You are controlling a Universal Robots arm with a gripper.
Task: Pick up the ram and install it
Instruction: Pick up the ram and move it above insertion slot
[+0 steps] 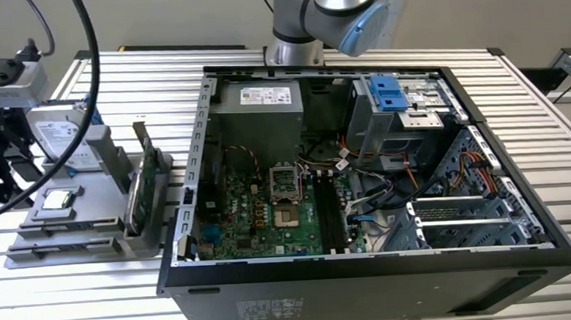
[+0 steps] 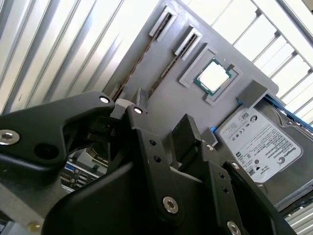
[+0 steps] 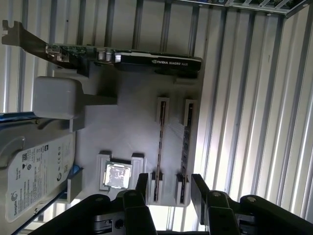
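A slatted metal bench carries an open computer case at its middle, with the green motherboard exposed inside. A grey parts holder lies near the bench edge at the exterior view's left.

In the first wrist view, the end effector hovers over one end of the holder. Its two black fingers are spread wide apart, and they grip and touch nothing.

Two long narrow slots run side by side along the holder, in line with the gap between the fingers. The ram appears to be a thin dark strip standing edge-on in one of these slots. The other slot shows a similar thin line, and I cannot tell whether it also holds a stick.

Elsewhere on the holder, a square processor chip sits in a recess just beside the slots. A silver hard drive stands at the holder's far side from the slots. A graphics card stands on edge across the end away from the fingers.
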